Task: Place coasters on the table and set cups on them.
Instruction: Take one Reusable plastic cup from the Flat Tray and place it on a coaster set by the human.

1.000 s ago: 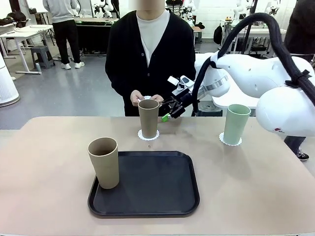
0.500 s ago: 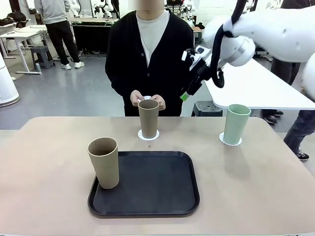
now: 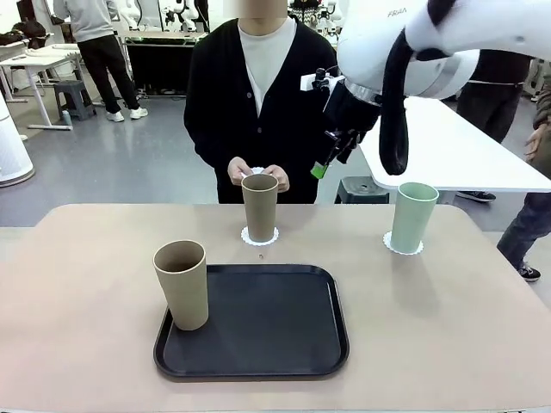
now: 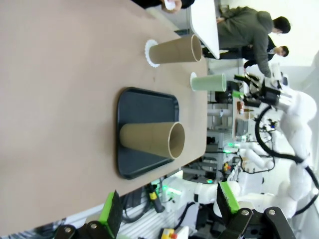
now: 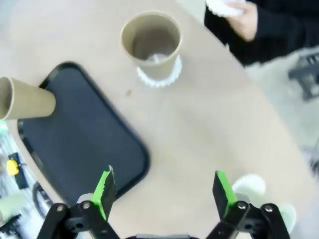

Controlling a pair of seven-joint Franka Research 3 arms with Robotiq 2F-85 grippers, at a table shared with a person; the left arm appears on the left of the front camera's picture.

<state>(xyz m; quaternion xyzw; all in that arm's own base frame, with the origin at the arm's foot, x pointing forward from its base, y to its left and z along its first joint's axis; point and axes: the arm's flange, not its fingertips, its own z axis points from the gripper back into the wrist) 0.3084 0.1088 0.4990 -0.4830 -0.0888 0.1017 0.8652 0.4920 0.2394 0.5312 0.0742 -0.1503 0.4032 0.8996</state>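
Three cups: tan cup point(image 3: 182, 284) upright on left side of black tray point(image 3: 267, 331); second tan cup point(image 3: 260, 205) on centre coaster point(image 3: 259, 237) just beyond tray; green cup point(image 3: 413, 215) on right coaster point(image 3: 403, 249), far right of tabletop point(image 3: 448, 327). Third coaster point(image 3: 256, 171) in person's hands point(image 3: 275, 176). Right pincer point(image 3: 327, 163) high above far edge, released, empty. Left pincer point(image 4: 169, 206) released, empty, well apart from cups.

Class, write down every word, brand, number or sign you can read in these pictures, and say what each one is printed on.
"FRANKA": grey letters on the white shell of the right arm, at the top of the front view.
No print shows on the tan cups, the mint green cup or the black tray.
Anything in the background is too small or blurred to read.
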